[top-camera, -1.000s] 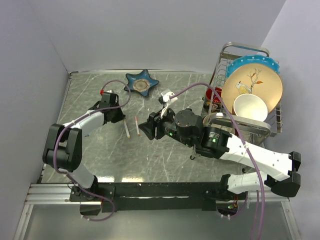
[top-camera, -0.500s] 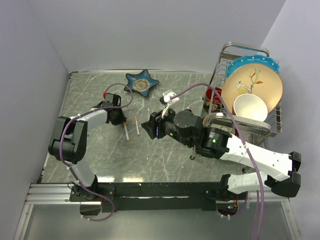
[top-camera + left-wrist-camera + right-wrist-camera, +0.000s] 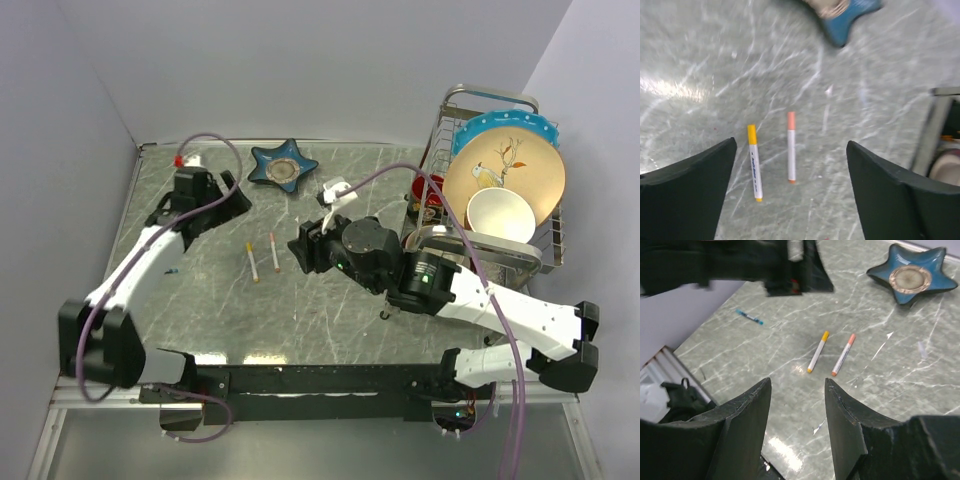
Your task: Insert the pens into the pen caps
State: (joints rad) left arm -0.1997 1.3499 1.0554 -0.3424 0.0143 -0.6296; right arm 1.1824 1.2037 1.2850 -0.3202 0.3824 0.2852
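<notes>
Two white pens lie side by side on the marble table. One [image 3: 754, 167] carries the yellow cap [image 3: 751, 134], the other [image 3: 791, 160] the orange cap [image 3: 791, 120]. From above they show as the yellow-capped pen [image 3: 252, 261] and the orange-capped pen [image 3: 274, 253]. My left gripper [image 3: 233, 204] hovers to their far left, wide open and empty [image 3: 791, 145]. My right gripper [image 3: 298, 251] stands open just right of the pens, nothing between its fingers [image 3: 797, 382]. Its view shows both pens [image 3: 818, 351] [image 3: 843, 354] ahead of the fingertips.
A blue star-shaped dish [image 3: 284, 167] sits at the back. A dish rack [image 3: 448, 125] with plates and a white bowl stands at the right. A small blue item [image 3: 749, 316] lies left of the pens. Purple cables loop over both arms.
My left gripper has gone from shut to wide open and pulled back up, away from the pens. The right arm has barely moved.
</notes>
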